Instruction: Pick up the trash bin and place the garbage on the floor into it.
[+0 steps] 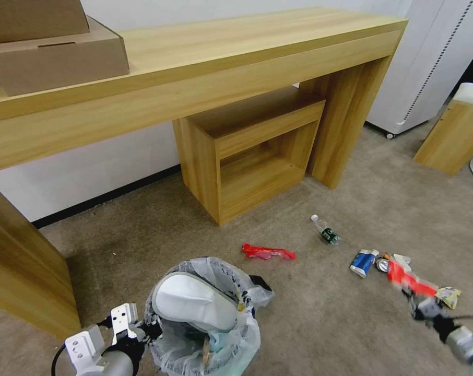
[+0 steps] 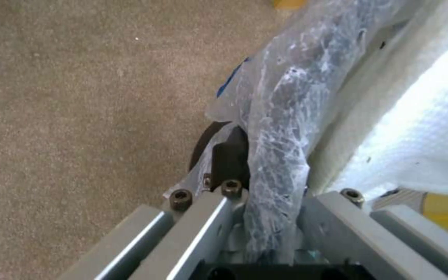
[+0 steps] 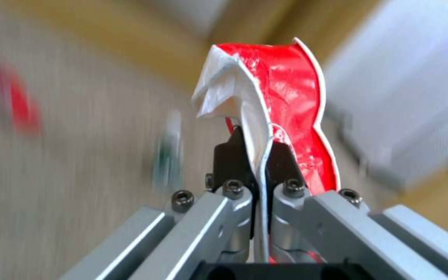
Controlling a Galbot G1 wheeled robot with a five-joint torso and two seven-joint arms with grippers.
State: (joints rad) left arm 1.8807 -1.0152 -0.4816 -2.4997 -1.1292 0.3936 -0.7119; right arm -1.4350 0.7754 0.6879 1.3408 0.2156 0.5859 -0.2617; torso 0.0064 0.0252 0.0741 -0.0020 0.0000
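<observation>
L gripper [image 1: 145,330] sat low at the near left of the head view, w/ its fingers [image 2: 226,161] closed onto the rim of the trash bin [image 1: 205,324], pinching the crinkled clear bag liner [image 2: 281,128] between them. Bin was near the robot on the carpet [image 1: 309,324]; can't tell if it rested on the floor or was lifted. A white slipper [image 1: 194,302] lay across the bin's mouth, w/ other bits of litter under it.

R gripper [image 3: 258,155] was out at the near right of the head view, off the floor, fingers [image 3: 229,159] clamped tight on a crushed red-and-white cup [image 3: 281,105]; cup stuck out past the fingertips, flattened.

Rest of the garbage lay on the carpet: red wrapper [image 1: 268,253] just beyond the bin, small green-labelled bottle [image 1: 326,230] farther out toward the wooden cubby [image 1: 247,151], blue-white packet [image 1: 363,262] beside a crushed can [image 1: 383,262] and a white scrap [image 1: 402,260], near the R arm. A yellowish crumpled wrapper [image 1: 448,296] lay just by the R wrist.

Long wooden worktop [image 1: 205,57] spanned the back, w/ cardboard boxes [image 1: 54,52] on its left end.
</observation>
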